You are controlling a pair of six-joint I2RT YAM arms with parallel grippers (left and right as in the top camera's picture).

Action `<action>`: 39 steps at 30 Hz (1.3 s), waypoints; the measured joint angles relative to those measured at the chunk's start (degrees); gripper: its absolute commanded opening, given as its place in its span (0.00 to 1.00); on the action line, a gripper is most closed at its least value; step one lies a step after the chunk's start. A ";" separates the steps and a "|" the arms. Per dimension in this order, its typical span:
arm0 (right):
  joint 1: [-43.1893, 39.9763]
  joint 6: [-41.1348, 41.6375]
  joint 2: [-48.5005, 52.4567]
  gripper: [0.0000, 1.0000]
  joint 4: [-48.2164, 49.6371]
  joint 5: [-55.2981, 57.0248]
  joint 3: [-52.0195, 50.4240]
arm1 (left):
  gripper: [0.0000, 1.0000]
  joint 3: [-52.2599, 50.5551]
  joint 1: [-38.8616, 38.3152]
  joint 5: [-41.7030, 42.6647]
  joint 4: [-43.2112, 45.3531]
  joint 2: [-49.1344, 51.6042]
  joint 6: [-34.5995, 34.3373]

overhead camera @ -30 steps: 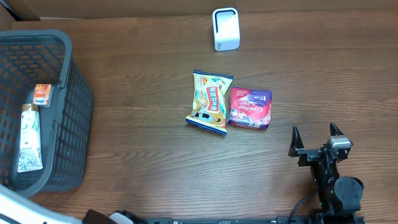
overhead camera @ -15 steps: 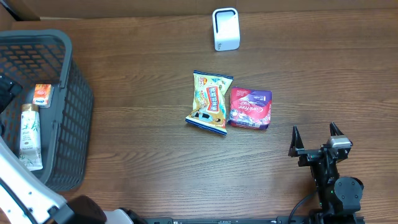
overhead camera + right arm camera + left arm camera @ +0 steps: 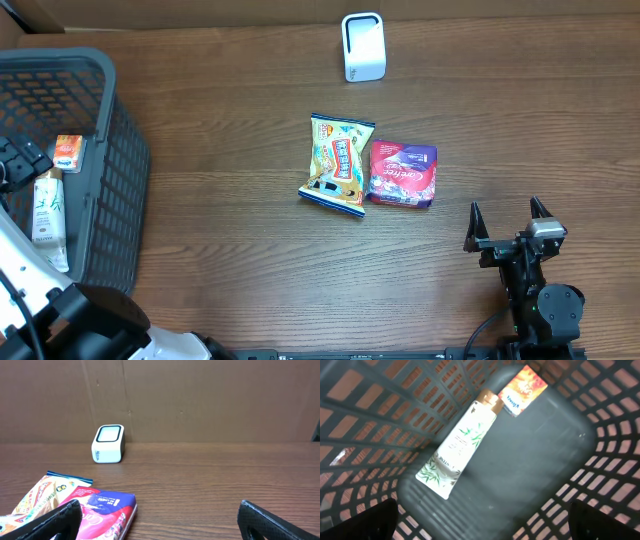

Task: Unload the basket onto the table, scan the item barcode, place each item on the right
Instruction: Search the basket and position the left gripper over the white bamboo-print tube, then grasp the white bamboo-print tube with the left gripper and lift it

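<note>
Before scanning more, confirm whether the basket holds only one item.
No: the basket holds two, a white tube and a small orange packet by its cap.

Dark brown wood-grain tabletop [image 3: 250, 270], matte, with long streaks of grain running left to right. Behind far edge: plain brown wall panel [image 3: 210, 400], flat, with a thin vertical seam [image 3: 96, 390] left of centre. Lighter tan board [image 3: 30, 12] past far-left corner. Even, diffuse light; soft, short shadows.
</note>
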 measured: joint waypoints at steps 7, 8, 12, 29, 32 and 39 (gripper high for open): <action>0.00 0.02 0.00 1.00 0.02 0.02 0.00 | 1.00 0.00 0.00 -3.13 -0.07 5.22 3.61; 0.00 0.00 0.00 1.00 0.04 -0.02 0.00 | 1.00 -0.02 0.00 -3.45 -0.09 6.25 4.02; 0.00 0.00 0.00 1.00 0.02 0.00 0.00 | 0.95 -0.02 0.00 -4.33 0.26 9.38 5.97; 0.00 0.00 0.02 1.00 0.02 0.00 0.00 | 0.91 -0.02 -0.74 -7.69 1.95 20.68 11.82; 0.00 0.00 0.00 1.00 0.02 0.00 0.00 | 0.89 -0.02 -1.20 -8.11 2.62 21.40 12.98; 0.00 0.02 0.02 1.00 0.02 0.00 0.00 | 0.87 -0.02 -3.13 -12.31 4.72 21.57 13.97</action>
